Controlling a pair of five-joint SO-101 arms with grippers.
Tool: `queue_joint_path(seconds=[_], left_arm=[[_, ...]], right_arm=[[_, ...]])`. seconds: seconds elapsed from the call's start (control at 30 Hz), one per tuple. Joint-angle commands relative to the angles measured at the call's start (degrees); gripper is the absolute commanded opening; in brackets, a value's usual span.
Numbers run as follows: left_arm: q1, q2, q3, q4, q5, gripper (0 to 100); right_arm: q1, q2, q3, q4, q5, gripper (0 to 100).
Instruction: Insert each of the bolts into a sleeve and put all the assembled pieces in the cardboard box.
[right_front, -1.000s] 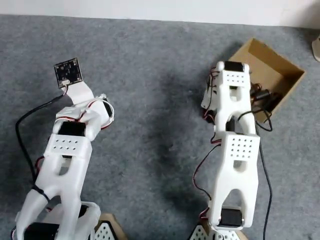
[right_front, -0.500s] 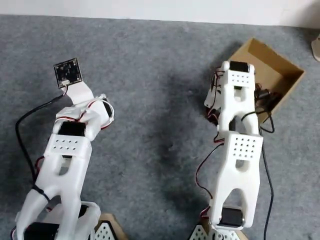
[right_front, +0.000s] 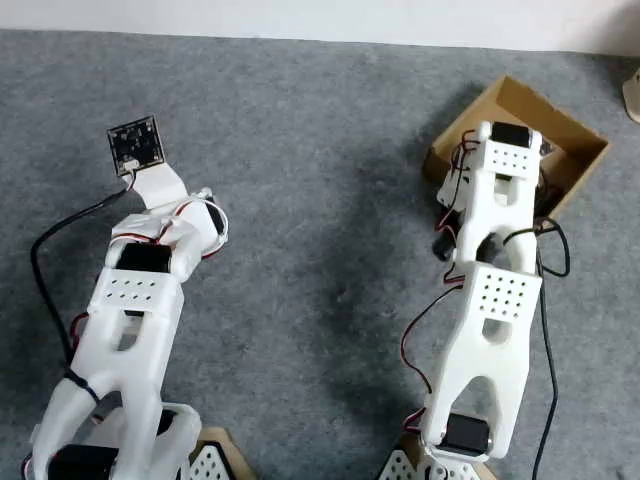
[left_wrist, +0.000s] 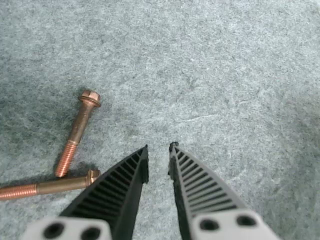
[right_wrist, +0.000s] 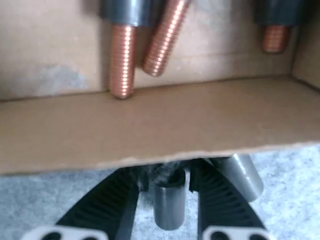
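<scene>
Grey carpet (right_front: 300, 180) forms the work surface. I read the right arm positioned at the open brown cardboard box (right_front: 555, 112) on the far right of the high view. Inside the box, three threaded copper bolt shanks (right_wrist: 122, 60) lie on the floor, and two of them emerge from dark sleeves. The right gripper (right_wrist: 167, 172) straddles a dark grey cylindrical sleeve (right_wrist: 169, 205) just outside the box wall. A light grey metal sleeve (right_wrist: 245, 175) lies just beside one finger. The left gripper (left_wrist: 158, 149) hangs over the carpet with its black ribbed fingers slightly spread. Two loose copper flange-head bolts (left_wrist: 79, 131) lie nearby on the carpet, and the second bolt (left_wrist: 50, 186) has its head just beside one finger.
</scene>
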Motion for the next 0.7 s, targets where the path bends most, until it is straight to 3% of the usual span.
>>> queue_joint_path(seconds=[0.0, 0.53, 0.67], left_arm=[[-0.7, -0.4, -0.2, -0.9, 0.2, 8], [-0.7, -0.4, -0.2, -0.9, 0.2, 8], [-0.7, -0.4, -0.2, -0.9, 0.3, 8]], right_arm=[[0.2, -1.5, -2.2, -0.7, -0.7, 13.0], [-3.5, -1.5, -2.0, 1.4, -0.7, 12.5], [-3.1, -1.5, -2.0, 1.5, -0.7, 0.0]])
